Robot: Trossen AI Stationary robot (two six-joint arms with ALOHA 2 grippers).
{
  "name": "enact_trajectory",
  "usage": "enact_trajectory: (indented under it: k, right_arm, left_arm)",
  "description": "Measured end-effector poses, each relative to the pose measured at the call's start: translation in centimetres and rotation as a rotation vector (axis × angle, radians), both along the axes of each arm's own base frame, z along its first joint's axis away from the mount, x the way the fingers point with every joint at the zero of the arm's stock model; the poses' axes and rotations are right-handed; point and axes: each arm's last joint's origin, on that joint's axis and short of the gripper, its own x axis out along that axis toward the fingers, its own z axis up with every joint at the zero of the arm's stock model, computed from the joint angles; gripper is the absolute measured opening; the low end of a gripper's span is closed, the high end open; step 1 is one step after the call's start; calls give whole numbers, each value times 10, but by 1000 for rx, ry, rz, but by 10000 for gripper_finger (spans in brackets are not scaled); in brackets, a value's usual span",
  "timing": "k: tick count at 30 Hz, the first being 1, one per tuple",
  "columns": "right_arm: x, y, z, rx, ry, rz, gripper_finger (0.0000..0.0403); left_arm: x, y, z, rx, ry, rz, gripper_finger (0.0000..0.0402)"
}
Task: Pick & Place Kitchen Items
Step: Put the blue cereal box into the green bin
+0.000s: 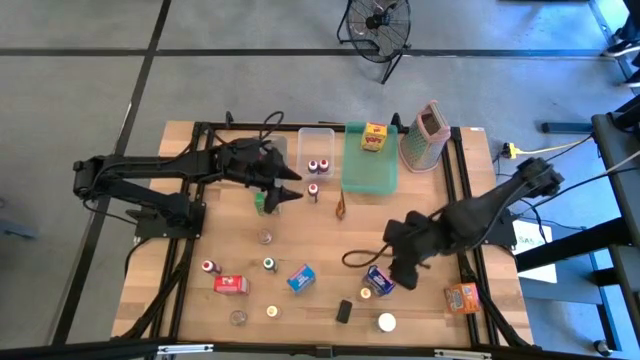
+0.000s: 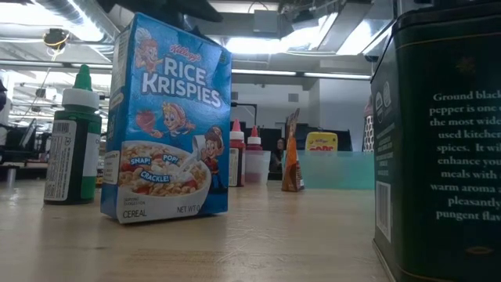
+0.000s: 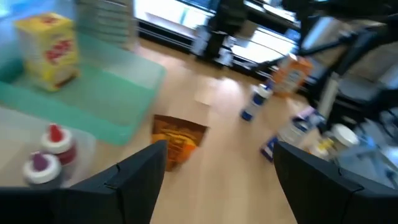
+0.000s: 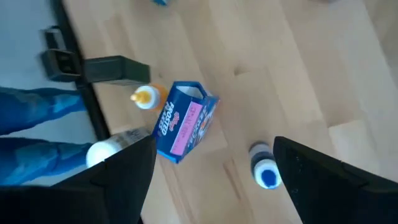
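Kitchen items are scattered over the wooden table. My left gripper hovers open at the far middle, beside a green bottle and a red-capped bottle. In its wrist view an orange packet stands ahead of the fingers. My right gripper hangs open above the near right part, pointing steeply down. A blue box with a pink label lies on its side below it. A blue-capped bottle stands close by.
At the far edge stand a clear bin with two bottles, a green tray with a yellow box, and a grater. A Rice Krispies box, black tin, white jar and orange box sit near the front.
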Motion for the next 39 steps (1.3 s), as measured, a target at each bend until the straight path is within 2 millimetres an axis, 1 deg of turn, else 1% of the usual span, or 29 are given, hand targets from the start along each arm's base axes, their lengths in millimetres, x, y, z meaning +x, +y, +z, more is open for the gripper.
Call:
enact_trajectory:
  k: [4,8,13,18,23,27,31,39]
  right_arm:
    - [8,13,-17,6,64,-97,325]
    - [14,20,-24,2,55,-177,325]
    - [17,22,-23,19,29,-197,325]
    - [18,22,-23,35,13,-208,325]
    - [18,22,-23,9,-3,-210,325]
    - [19,21,-23,-19,-30,-213,325]
    - [22,23,-22,-6,-60,-211,325]
    - [15,37,-26,1,-33,-192,325]
  left_arm:
    - [-1,-3,-2,6,16,-107,286]
    - [-2,-4,-4,26,28,-166,287]
    - [-6,-5,-1,67,21,-184,286]
    - [-12,-6,7,84,-23,-181,287]
    - [-14,-6,13,103,-56,-159,286]
    - [-15,-6,13,96,-58,-157,286]
    - [-15,-6,13,87,-53,-154,287]
    - [-17,-7,8,73,-5,-156,287]
